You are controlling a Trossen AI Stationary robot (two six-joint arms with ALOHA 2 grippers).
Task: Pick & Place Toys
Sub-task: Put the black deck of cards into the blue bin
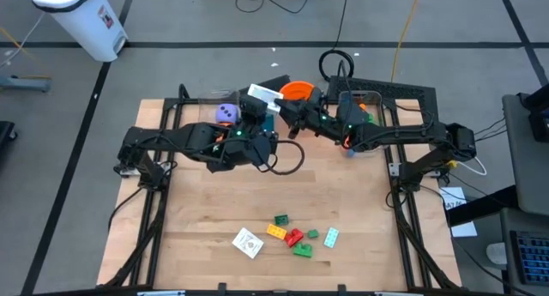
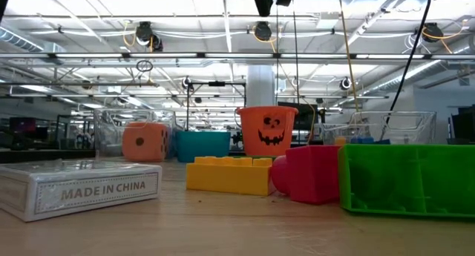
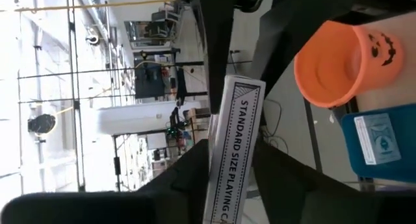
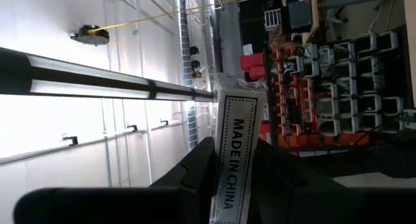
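- A white card box (image 1: 263, 95) is held in the air above the far middle of the surface (image 1: 214, 202), just beside the orange bucket (image 1: 296, 91).
- The left claw (image 3: 234, 169) is clamped on this card box, one dark finger against each broad face; the narrow printed edge faces its camera.
- The right claw (image 4: 234, 165) is clamped on the same card box from the other side, so both arms meet at it.
- A purple die (image 1: 226, 113) lies just beyond the left arm, close to the held box.
- A teal box (image 3: 380, 143) with a card on it sits next to the bucket.
- An orange die (image 2: 145, 142) stands at the far left, near a clear bin (image 2: 111, 130).
- At the near edge lies a second card box (image 1: 248, 242), flat on the surface.
- Just beside it is a loose cluster of bricks: yellow brick (image 2: 228, 174), red brick (image 2: 308, 173), green brick (image 2: 408, 178), and a pale blue brick (image 1: 331, 237) at the cluster's right end.
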